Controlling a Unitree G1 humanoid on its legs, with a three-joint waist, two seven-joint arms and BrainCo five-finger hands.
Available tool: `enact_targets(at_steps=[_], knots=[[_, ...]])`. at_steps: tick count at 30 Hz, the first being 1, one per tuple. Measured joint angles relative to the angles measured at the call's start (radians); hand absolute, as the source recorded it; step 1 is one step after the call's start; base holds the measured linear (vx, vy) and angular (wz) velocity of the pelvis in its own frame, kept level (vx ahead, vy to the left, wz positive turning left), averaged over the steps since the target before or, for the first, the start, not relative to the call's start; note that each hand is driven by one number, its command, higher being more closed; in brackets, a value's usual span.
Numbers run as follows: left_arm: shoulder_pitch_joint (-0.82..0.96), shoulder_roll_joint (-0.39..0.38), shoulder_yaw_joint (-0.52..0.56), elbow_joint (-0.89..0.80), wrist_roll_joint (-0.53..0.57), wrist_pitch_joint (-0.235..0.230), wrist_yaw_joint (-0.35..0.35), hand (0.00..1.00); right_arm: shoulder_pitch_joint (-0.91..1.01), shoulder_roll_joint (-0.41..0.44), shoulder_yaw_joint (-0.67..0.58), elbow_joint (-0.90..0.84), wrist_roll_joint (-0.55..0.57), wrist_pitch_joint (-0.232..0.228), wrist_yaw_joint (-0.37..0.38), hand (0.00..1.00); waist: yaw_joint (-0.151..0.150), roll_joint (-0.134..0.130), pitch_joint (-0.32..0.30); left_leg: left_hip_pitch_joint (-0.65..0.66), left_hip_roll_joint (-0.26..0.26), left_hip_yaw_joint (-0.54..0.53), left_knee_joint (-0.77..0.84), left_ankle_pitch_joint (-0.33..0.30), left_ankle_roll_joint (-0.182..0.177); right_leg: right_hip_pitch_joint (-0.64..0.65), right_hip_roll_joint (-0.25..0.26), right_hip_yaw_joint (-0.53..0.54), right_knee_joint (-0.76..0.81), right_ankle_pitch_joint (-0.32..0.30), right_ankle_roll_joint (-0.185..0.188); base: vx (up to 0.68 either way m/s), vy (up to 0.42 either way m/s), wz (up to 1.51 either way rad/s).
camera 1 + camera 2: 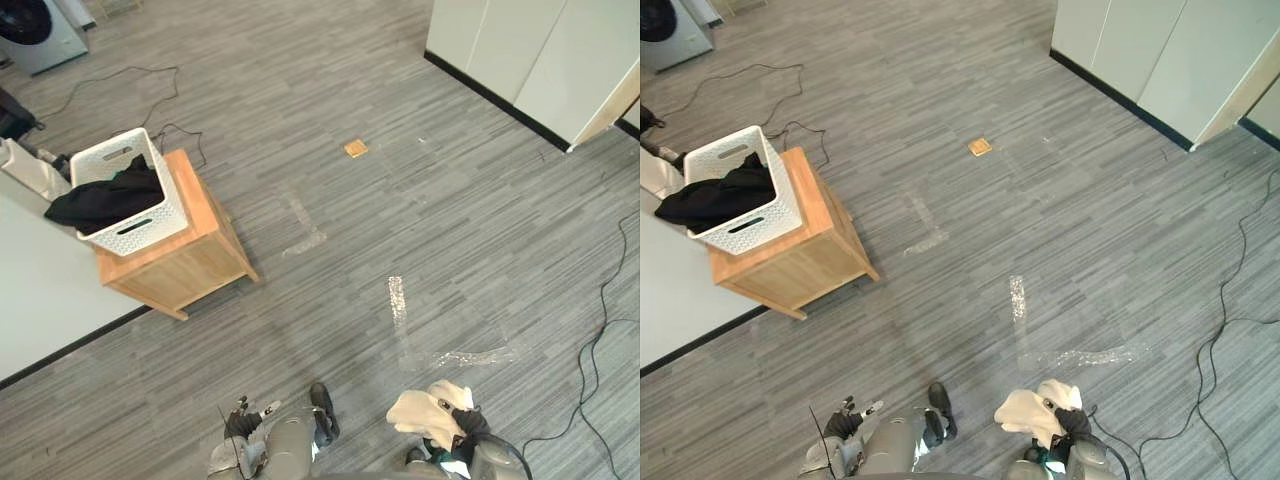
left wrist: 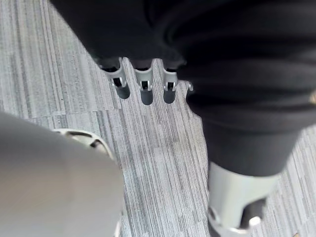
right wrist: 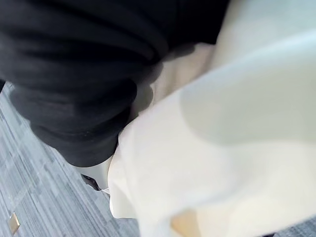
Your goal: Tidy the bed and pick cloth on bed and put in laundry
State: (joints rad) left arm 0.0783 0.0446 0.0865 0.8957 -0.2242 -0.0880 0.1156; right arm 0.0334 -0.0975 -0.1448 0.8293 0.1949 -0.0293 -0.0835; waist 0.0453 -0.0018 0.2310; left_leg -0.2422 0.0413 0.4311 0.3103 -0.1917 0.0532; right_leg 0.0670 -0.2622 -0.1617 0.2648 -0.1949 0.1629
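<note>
So, washing machine [image 1: 40,30]: on the floor beyond the wooden stand [image 1: 185,260], well apart from it, toward the far left corner
Black cloth [image 1: 100,200]: on top of the stand, lying in the basket, one end draped out over the basket's left rim
White laundry basket [image 1: 150,225]: sitting upright on the stand's top and covering most of it; perforated walls, with a slot handle in the near wall
Wooden stand: a light-wood box on the grey striped floor, with its left side against a white surface
Left hand [image 1: 242,422]: nearer than the stand and a little to its right, low over the floor; fingers [image 2: 143,89] straight and side by side, nothing in them
Tan square [image 1: 355,148]: flat on the floor, right of the stand and slightly beyond it
Shiny tape strip [image 1: 397,295]: stuck to the floor, right of the stand
Cream cloth [image 1: 418,410]: the task's thing, bunched up in the right hand, off the floor, well to the right of the stand and nearer than it
Right hand [image 1: 468,425]: right of the stand and nearer; closed into the cream cloth, which covers most of it
White cupboards [image 1: 520,60]: far right of the stand, along the far wall
</note>
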Motion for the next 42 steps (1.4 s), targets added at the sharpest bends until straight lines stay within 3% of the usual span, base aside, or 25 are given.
enact_targets(at_steps=[3, 4, 6, 9, 11, 12, 13, 14, 15, 16, 17, 19, 20, 22, 26, 28, 30, 31, 32, 33, 34, 35, 37, 39, 42], knots=[[0.015, 0.024, -0.064, 0.0, 0.006, 0.014, 0.0, 0.0, 0.052, 0.013, 0.029, -0.132, -0.023, -0.004, -0.005, 1.0, -0.012, -0.013, 0.009, 0.217, -0.049, -0.022, -0.091, -0.053, -0.002, -0.137, -0.046, 0.065, 0.551, 0.058, 0.067, 0.52, 0.188, 0.17], [0.018, 0.03, -0.098, 0.0, 0.024, 0.015, 0.001, 0.0, 0.069, 0.013, 0.047, -0.19, -0.041, -0.007, -0.005, 1.0, -0.03, -0.004, 0.013, 0.294, -0.048, -0.046, -0.121, -0.063, -0.003, -0.188, -0.039, 0.045, 0.714, 0.039, 0.035, 0.64, 0.139, 0.46], [0.009, 0.03, -0.132, 0.0, 0.028, 0.02, 0.0, 0.0, 0.078, 0.014, 0.064, -0.267, -0.05, -0.02, -0.005, 1.0, -0.059, 0.005, 0.016, 0.378, -0.04, -0.085, -0.174, -0.07, -0.008, -0.285, -0.017, -0.023, 0.808, -0.011, -0.042, 0.51, 0.042, 0.59], [-0.024, 0.002, -0.141, 0.0, 0.028, 0.025, 0.002, 0.0, 0.067, 0.015, 0.075, -0.347, -0.05, -0.036, -0.005, 1.0, -0.086, 0.035, 0.054, 0.457, 0.012, -0.129, -0.193, -0.07, -0.011, -0.421, 0.018, -0.127, 0.689, -0.06, -0.113, 0.58, -0.107, 0.56], [-0.047, -0.019, -0.165, 0.0, 0.021, 0.024, 0.003, 0.0, 0.067, 0.013, 0.09, -0.39, -0.05, -0.04, -0.005, 1.0, -0.092, 0.065, 0.068, 0.503, 0.07, -0.144, -0.187, -0.07, -0.044, -0.491, 0.069, -0.135, 0.373, -0.02, -0.115, 0.67, -0.257, 0.58], [-0.051, -0.023, -0.16, -0.001, 0.021, 0.024, 0.003, 0.0, 0.07, 0.012, 0.113, -0.413, -0.05, -0.041, -0.005, 1.0, -0.096, 0.073, 0.072, 0.535, 0.108, -0.157, -0.189, -0.075, -0.112, -0.49, 0.125, -0.095, 0.083, 0.103, -0.117, 0.85, -0.404, 0.67], [-0.047, -0.018, -0.157, -0.002, 0.021, 0.023, 0.005, 0.0, 0.086, 0.015, 0.148, -0.444, -0.052, -0.041, -0.005, 1.0, -0.098, 0.049, 0.064, 0.566, 0.121, -0.169, -0.188, -0.088, -0.176, -0.472, 0.148, -0.026, -0.162, 0.285, -0.116, 0.76, -0.388, 0.7], [-0.042, -0.015, -0.153, 0.0, 0.021, 0.024, 0.012, 0.0, 0.101, 0.013, 0.165, -0.468, -0.054, -0.041, -0.004, 1.0, -0.102, 0.038, 0.06, 0.589, 0.123, -0.181, -0.184, -0.102, -0.203, -0.469, 0.152, 0.006, -0.194, 0.454, -0.138, 0.76, -0.368, 0.18], [-0.06, -0.042, -0.13, 0.015, 0.02, 0.023, 0.018, 0.0, 0.061, -0.007, 0.173, -0.473, -0.081, -0.036, 0.001, 1.0, -0.083, 0.104, 0.064, 0.587, 0.197, -0.175, -0.155, -0.083, -0.232, -0.493, 0.215, 0.0, -0.116, 0.472, -0.175, 0.53, -0.235, -0.01], [-0.074, -0.049, -0.122, 0.017, 0.02, 0.016, 0.016, 0.0, 0.042, -0.001, 0.173, -0.48, -0.089, -0.035, 0.001, 1.0, -0.087, 0.099, 0.068, 0.563, 0.205, -0.189, -0.12, -0.042, -0.261, -0.518, 0.211, 0.006, -0.054, 0.413, -0.168, 0.69, -0.409, 0.01], [-0.081, -0.077, -0.119, 0.017, 0.017, 0.002, 0.016, 0.0, 0.048, -0.001, 0.173, -0.532, -0.103, -0.037, 0.003, 1.0, -0.086, 0.096, 0.072, 0.525, 0.224, -0.236, 0.026, 0.11, -0.202, -0.509, 0.207, -0.015, 0.09, 0.27, -0.18, 0.65, -0.47, 0.41], [-0.068, -0.086, -0.117, 0.016, 0.008, -0.007, 0.016, 0.0, 0.064, -0.008, 0.199, -0.554, -0.126, -0.047, 0.012, 1.0, -0.089, 0.094, 0.075, 0.457, 0.265, -0.255, 0.212, 0.259, -0.153, -0.436, 0.204, -0.032, 0.097, 0.196, -0.179, 0.61, -0.417, 0.45], [-0.059, -0.088, -0.118, 0.003, -0.02, -0.007, 0.018, 0.0, 0.073, -0.019, 0.225, -0.577, -0.131, -0.052, 0.026, 1.0, -0.083, 0.093, 0.08, 0.316, 0.329, -0.264, 0.521, 0.211, -0.14, -0.323, 0.216, -0.071, 0.041, 0.158, -0.18, 0.4, -0.198, 0.49], [-0.056, -0.088, -0.121, -0.035, -0.065, -0.011, 0.018, 0.0, 0.077, -0.018, 0.233, -0.582, -0.142, -0.068, 0.029, 1.0, -0.067, 0.072, 0.092, 0.194, 0.335, -0.219, 0.675, 0.107, -0.128, -0.196, 0.215, -0.103, -0.034, 0.134, -0.184, 0.46, -0.216, 0.6], [-0.032, -0.086, -0.149, -0.109, -0.121, -0.019, 0.016, 0.0, 0.069, -0.021, 0.242, -0.582, -0.17, -0.077, 0.031, 1.0, -0.049, 0.074, 0.092, 0.053, 0.267, 0.001, 0.487, 0.034, -0.096, -0.024, 0.207, -0.204, -0.149, 0.104, -0.179, 0.44, -0.114, 0.7], [-0.005, -0.087, -0.162, -0.157, -0.143, -0.018, 0.014, 0.0, 0.06, -0.04, 0.241, -0.582, -0.18, -0.077, 0.038, 1.0, -0.034, 0.077, 0.088, 0.032, 0.209, 0.203, 0.291, 0.027, -0.085, 0.066, 0.196, -0.296, -0.198, 0.082, -0.15, 0.43, -0.025, 0.97], [-0.001, -0.088, -0.16, -0.16, -0.17, -0.018, 0.013, 0.0, 0.044, -0.064, 0.24, -0.582, -0.197, -0.076, 0.036, 1.0, -0.032, 0.077, 0.086, 0.028, 0.165, 0.324, 0.178, 0.023, -0.064, 0.117, 0.175, -0.368, -0.204, 0.051, -0.105, 0.43, 0.017, 1.06], [0.004, -0.089, -0.159, -0.16, -0.179, -0.014, 0.013, 0.0, 0.038, -0.071, 0.239, -0.582, -0.198, -0.076, 0.032, 1.0, -0.031, 0.079, 0.078, 0.029, 0.149, 0.365, 0.124, 0.026, -0.03, 0.137, 0.168, -0.396, -0.196, 0.029, -0.077, 0.53, 0.073, 1.12], [0.033, -0.092, -0.157, -0.162, -0.179, -0.017, 0.013, 0.0, 0.034, -0.068, 0.24, -0.579, -0.199, -0.076, 0.023, 1.0, -0.026, 0.103, 0.042, 0.056, 0.131, 0.395, 0.049, 0.045, 0.087, 0.152, 0.155, -0.416, -0.126, -0.049, -0.04, 0.46, 0.098, 0.84], [0.034, -0.092, -0.154, -0.159, -0.178, -0.016, 0.008, 0.0, 0.032, -0.063, 0.238, -0.573, -0.199, -0.076, 0.02, 1.0, -0.027, 0.089, 0.038, 0.077, 0.099, 0.388, 0.028, 0.016, 0.121, 0.156, 0.133, -0.422, -0.07, -0.085, -0.022, 0.58, 0.157, 1.05], [0.031, -0.091, -0.125, -0.151, -0.177, -0.006, -0.003, 0.0, 0.038, -0.048, 0.237, -0.569, -0.204, -0.072, 0.019, 1.0, -0.035, 0.065, 0.024, 0.11, 0.035, 0.353, -0.008, 0.001, 0.12, 0.139, 0.055, -0.433, 0.089, -0.111, -0.003, 0.41, 0.157, 0.97], [0.031, -0.091, -0.119, -0.147, -0.175, -0.004, -0.007, 0.0, 0.043, -0.044, 0.236, -0.568, -0.205, -0.071, 0.018, 1.0, -0.034, 0.058, 0.021, 0.136, 0.003, 0.325, -0.034, 0.001, 0.12, 0.117, 0.011, -0.427, 0.204, -0.105, -0.009, 0.43, 0.155, 1.18], [0.035, -0.074, -0.114, -0.143, -0.164, 0.003, -0.007, 0.0, 0.053, -0.018, 0.236, -0.568, -0.207, -0.071, 0.019, 1.0, -0.052, 0.016, 0.017, 0.245, -0.084, 0.218, -0.111, 0.003, 0.118, -0.002, -0.092, -0.311, 0.671, -0.049, -0.067, 0.63, 0.092, 1.59], [0.035, -0.051, -0.114, -0.108, -0.134, 0.004, -0.003, 0.0, 0.054, 0.008, 0.238, -0.57, -0.214, -0.072, 0.019, 1.0, -0.065, 0.014, 0.018, 0.34, -0.09, 0.124, -0.146, 0.007, 0.111, -0.092, -0.063, -0.204, 0.846, -0.058, -0.082, 0.61, -0.036, 1.59], [0.04, -0.03, -0.114, -0.077, -0.111, 0.002, -0.002, 0.0, 0.052, 0.034, 0.241, -0.606, -0.214, -0.081, 0.019, 1.0, -0.076, 0.024, 0.015, 0.412, -0.048, 0.028, -0.157, 0.017, 0.094, -0.247, -0.027, -0.122, 0.68, -0.076, -0.095, 0.46, -0.148, 1.23]])
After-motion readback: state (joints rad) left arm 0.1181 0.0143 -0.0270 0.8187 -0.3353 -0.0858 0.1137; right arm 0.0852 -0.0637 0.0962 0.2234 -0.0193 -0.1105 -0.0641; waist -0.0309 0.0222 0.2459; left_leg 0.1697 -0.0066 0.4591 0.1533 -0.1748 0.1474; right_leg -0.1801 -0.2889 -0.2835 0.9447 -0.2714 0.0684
